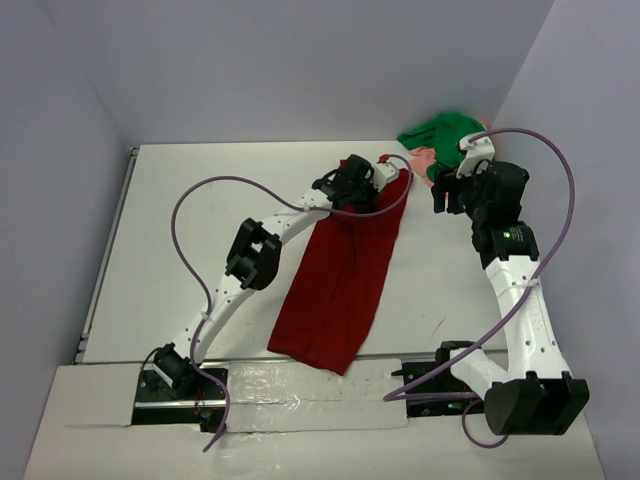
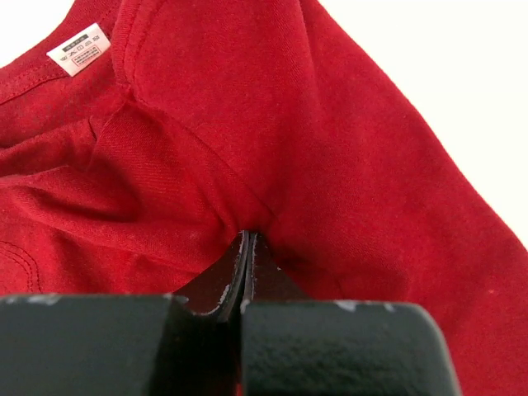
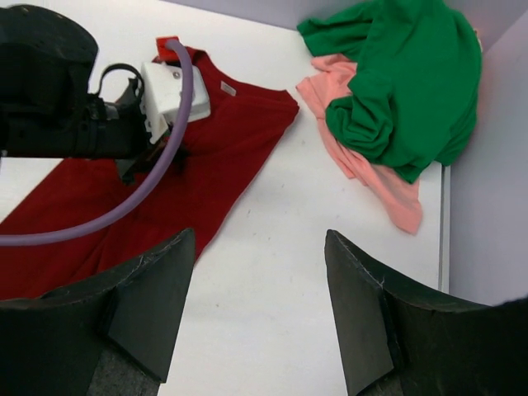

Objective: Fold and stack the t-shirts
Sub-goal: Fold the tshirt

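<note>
Left gripper (image 2: 247, 252) is pinched on a thin fold of the dark red t-shirt (image 1: 340, 290), right gripper (image 3: 257, 252) gaping empty, so a one-handed pull could slip or bunch it.

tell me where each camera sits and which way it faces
Top external: above and behind, looking down on the table; left arm and right arm show.
Left wrist: on the left pincer, shut on the dark red t-shirt filling its view.
Right wrist: behind the open right pincer, facing green t-shirt over pink cloth.
All share the dark red t-shirt.
</note>
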You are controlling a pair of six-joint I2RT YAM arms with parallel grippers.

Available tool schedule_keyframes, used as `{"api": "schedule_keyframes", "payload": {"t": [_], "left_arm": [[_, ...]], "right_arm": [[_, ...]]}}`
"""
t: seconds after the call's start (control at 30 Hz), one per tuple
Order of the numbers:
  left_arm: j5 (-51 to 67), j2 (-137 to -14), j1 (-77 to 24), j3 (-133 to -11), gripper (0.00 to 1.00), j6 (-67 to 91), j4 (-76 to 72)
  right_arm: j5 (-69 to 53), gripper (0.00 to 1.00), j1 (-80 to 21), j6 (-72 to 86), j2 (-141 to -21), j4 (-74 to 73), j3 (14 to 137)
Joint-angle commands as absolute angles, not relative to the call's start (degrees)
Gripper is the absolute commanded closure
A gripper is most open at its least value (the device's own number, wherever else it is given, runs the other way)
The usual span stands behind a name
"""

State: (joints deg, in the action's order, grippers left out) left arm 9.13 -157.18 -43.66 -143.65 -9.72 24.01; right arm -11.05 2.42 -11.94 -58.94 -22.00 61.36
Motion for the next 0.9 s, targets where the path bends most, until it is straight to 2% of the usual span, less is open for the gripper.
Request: {"api": "schedule_keyframes", "payload": {"t": [0.0,0.3,0.63,0.87], "left_arm": [[5.19,-159.78,-42.54,-145.55,1.00,-12.56,33.12],[0.62,-162.07,-38.94,-146.51,1.00,-14.68,38.32],[0.94,-160.66,-24.89,-146.07,1.00,-8.28,32.96],[2.02,-157.76,-25.31,-141.32,1.00,-8.97,30.15]], "right_arm": [[-13.62,0.29,3.60,-10.29,-55.91,-21.62,63.28],[-17.40,0.28,5.54,-8.96,-54.05,-22.41,64.42],[-19.86,0.28,6.24,-8.44,-53.61,-22.85,64.34],[-20.65,0.28,6.24,-8.17,-53.70,-23.03,64.34]]}}
